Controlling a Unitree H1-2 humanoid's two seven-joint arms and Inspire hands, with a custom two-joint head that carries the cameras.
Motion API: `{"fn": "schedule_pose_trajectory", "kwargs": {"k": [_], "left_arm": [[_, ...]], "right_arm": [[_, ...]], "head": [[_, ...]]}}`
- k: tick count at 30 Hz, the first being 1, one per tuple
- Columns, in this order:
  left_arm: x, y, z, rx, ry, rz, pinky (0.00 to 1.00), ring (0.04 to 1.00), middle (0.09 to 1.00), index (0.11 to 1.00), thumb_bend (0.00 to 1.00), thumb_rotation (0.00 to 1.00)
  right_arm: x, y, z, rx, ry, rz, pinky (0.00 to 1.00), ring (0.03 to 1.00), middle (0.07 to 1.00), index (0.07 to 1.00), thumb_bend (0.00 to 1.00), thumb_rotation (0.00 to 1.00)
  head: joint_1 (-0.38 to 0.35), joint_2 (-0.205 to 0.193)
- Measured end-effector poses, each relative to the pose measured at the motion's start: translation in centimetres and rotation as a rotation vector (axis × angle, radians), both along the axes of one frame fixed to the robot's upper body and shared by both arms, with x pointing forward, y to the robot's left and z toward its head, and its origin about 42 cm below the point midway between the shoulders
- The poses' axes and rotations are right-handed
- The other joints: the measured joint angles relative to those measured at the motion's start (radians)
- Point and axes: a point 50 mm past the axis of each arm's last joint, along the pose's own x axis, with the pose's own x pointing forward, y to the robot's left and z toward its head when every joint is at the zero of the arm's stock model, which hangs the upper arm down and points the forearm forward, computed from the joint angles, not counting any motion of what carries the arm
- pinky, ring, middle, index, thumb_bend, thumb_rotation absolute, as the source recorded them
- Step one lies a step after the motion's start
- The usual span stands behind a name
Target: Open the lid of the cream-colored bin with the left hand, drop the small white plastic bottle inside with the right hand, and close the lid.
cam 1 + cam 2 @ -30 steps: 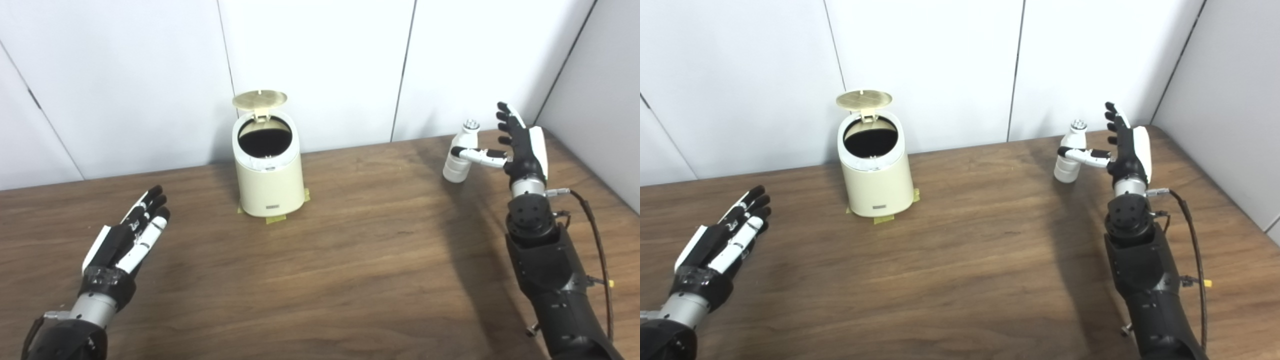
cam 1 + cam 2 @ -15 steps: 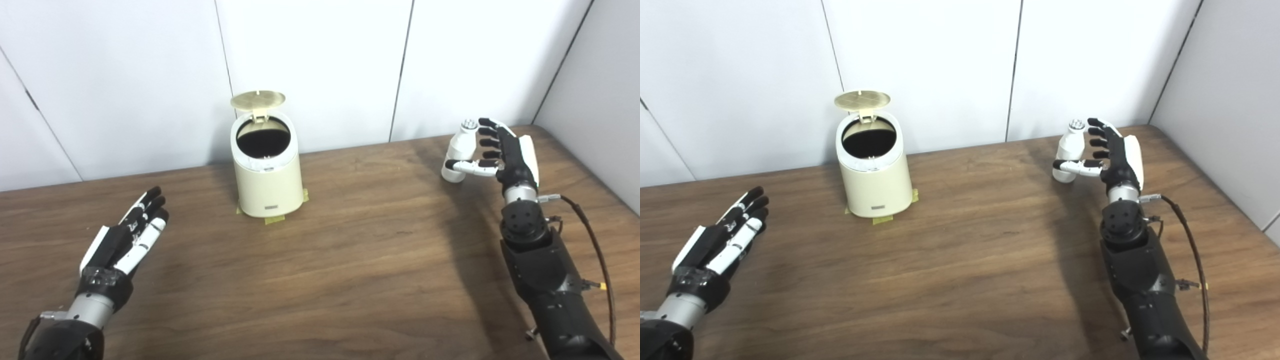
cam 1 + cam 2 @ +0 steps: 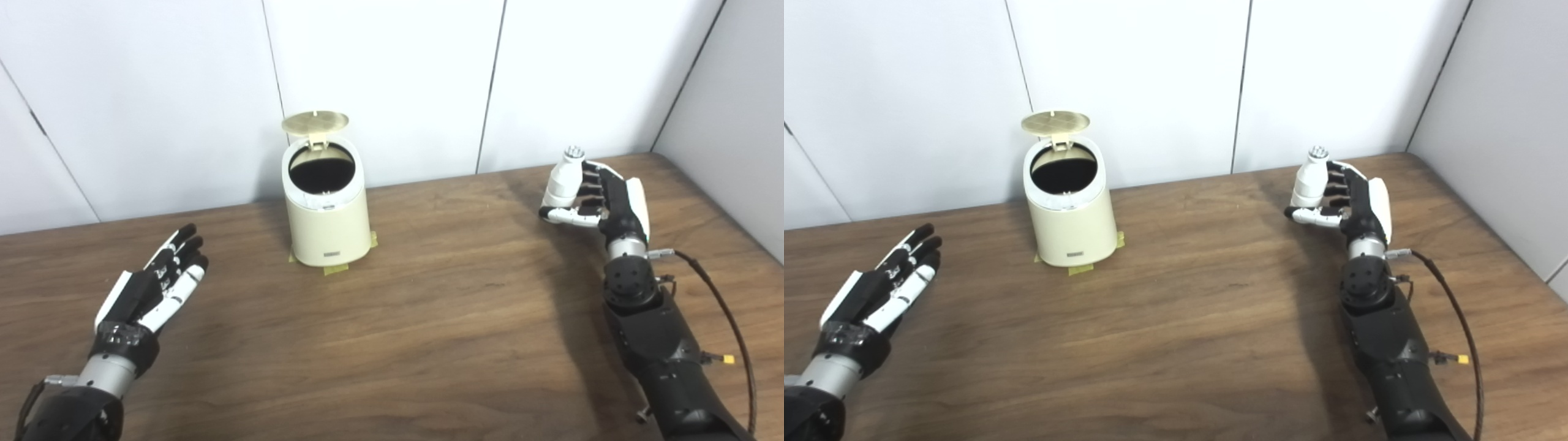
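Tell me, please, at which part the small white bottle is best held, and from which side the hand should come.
Best around the wide lower body of the small white bottle, coming from its right side, as the right hand does now. The bottle is upright, its neck and cap are narrow, and that side faces the arm, so the fingers wrap the body easily.

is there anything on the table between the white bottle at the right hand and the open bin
Nothing visible. The right hand is closing on the bottle, and only bare table lies between it and the bin, whose lid stands open.
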Motion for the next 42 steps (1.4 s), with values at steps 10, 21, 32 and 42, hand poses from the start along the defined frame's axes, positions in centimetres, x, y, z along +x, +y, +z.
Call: {"fn": "schedule_pose_trajectory", "kwargs": {"k": [10,21,32,42], "left_arm": [[0.2,-0.3,0.2,0.016,-0.001,-0.033,1.00,0.969,0.956,1.000,0.31,0.39],[0.4,-0.6,0.4,0.050,-0.003,-0.053,1.00,0.971,0.955,1.000,0.31,0.39],[0.3,-1.0,0.2,0.086,0.001,-0.065,1.00,0.961,0.953,0.992,0.31,0.24],[0.4,-1.0,0.2,0.077,-0.001,-0.056,1.00,0.965,0.958,0.994,0.29,0.09]], "right_arm": [[0.1,-0.1,-0.2,0.014,0.005,-0.003,0.59,0.665,0.707,0.720,0.77,0.09],[-0.1,-0.2,0.0,-0.012,-0.038,-0.041,0.38,0.428,0.486,0.522,0.52,0.00],[-0.7,-0.2,0.7,-0.044,-0.062,-0.065,0.42,0.435,0.500,0.496,0.52,0.00],[-1.4,-0.5,0.8,-0.030,-0.060,-0.066,0.40,0.417,0.488,0.518,0.52,0.00]], "head": [[0.002,0.002],[0.017,0.002],[0.023,0.003],[0.028,-0.005]]}}
